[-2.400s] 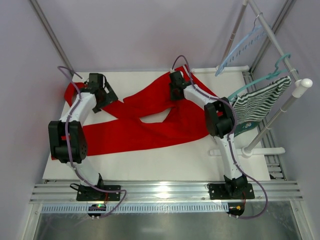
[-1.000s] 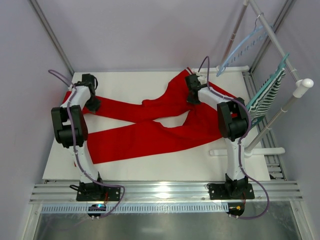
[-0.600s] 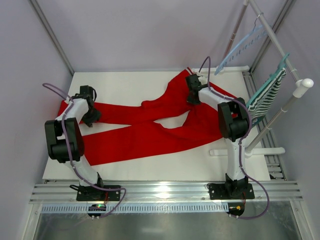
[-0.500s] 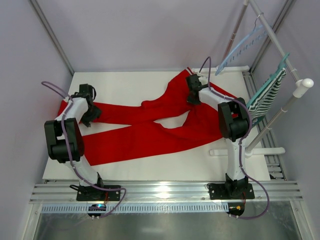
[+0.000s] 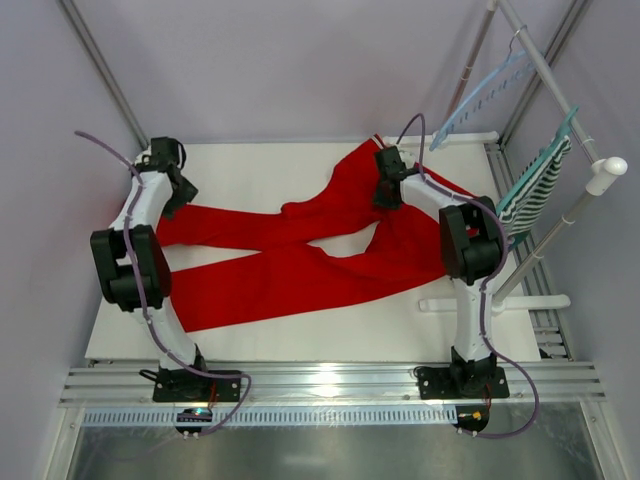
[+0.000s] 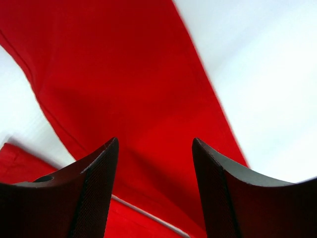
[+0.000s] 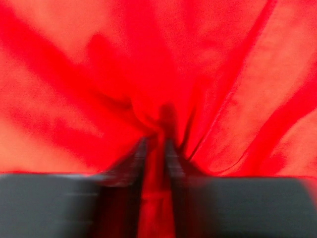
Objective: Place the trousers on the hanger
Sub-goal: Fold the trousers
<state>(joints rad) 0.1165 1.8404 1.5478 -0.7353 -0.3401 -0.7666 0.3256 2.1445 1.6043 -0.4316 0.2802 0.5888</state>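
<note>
The red trousers lie spread on the white table, their legs crossing and running left and the waist at the back right. My left gripper hovers open over the end of the far leg. The left wrist view shows red cloth below the gripper and nothing between its dark fingers. My right gripper is near the crotch. In the blurred right wrist view its jaws stand narrow with a fold of the trousers pinched between them. The pale blue hanger hangs on the rack at the back right.
A white clothes rack stands along the table's right side. On it a darker teal hanger carries a green-and-white striped garment. The rack's foot lies on the table near the right arm. Grey walls close in left and behind.
My left gripper has partly closed and moved toward the back left corner. The leg end now lies flat. The right gripper has moved to the right.
</note>
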